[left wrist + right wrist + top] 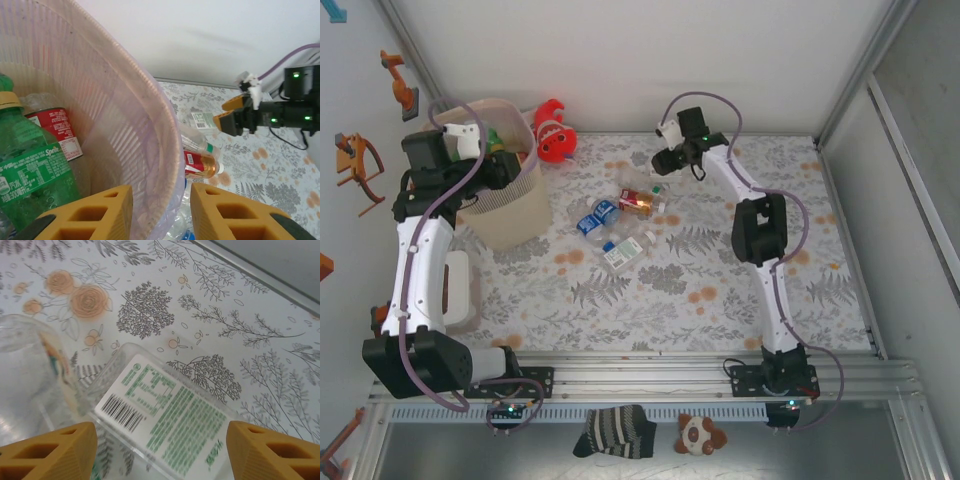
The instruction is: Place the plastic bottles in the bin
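The bin (150, 125) is translucent pale pink, finely ribbed. The green bottle (30, 170) carries a green label, the red-labelled bottle (57, 132) white print. The tablecloth (150, 310) is white with grey foliage and orange flowers.

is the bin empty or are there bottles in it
Not empty: the left wrist view looks into the bin and shows a green Sprite bottle and a red-labelled bottle inside. How full it is, cannot tell.

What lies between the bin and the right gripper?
A red-labelled bottle and a clear green-capped bottle lie between the bin and the right gripper, in the left wrist view.
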